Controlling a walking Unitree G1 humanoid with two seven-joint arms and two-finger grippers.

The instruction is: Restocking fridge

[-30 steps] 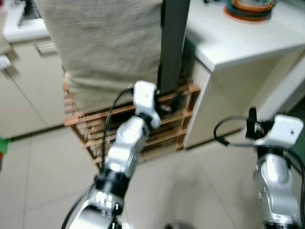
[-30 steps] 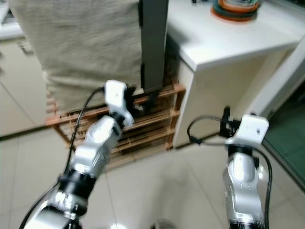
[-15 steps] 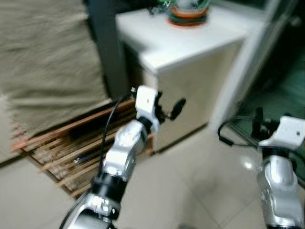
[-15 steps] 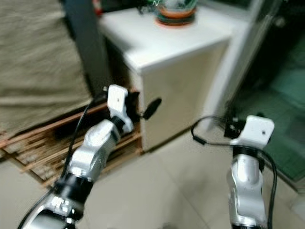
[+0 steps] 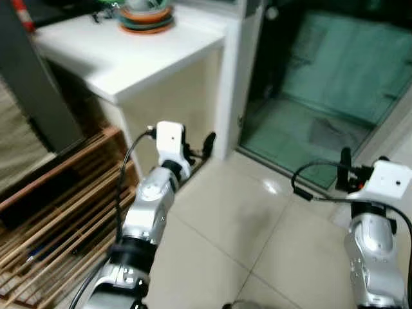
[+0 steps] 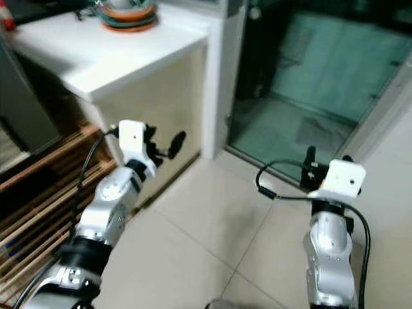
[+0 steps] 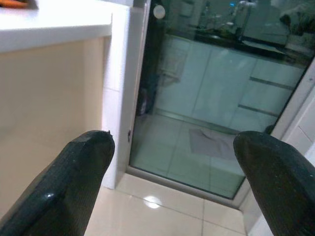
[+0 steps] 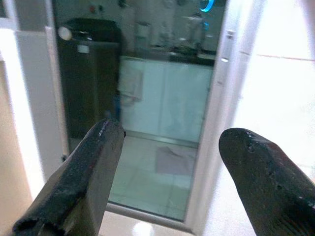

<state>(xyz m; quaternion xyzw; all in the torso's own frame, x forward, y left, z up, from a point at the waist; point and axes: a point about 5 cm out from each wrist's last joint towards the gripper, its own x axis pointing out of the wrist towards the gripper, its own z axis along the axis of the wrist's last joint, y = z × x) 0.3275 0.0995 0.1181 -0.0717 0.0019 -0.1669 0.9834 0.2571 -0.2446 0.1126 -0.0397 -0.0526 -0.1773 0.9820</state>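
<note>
Left tool spread, empty (glass door ahead).

No readable text, label, brand, number or sign anywhere. White counter, upper left of frame: bare top, no print. Stacked bowls at its far end: coloured bands, no lettering. Glass door, upper right: reflections, no sticker legible. Views blurred; fine print undeterminable.
</note>
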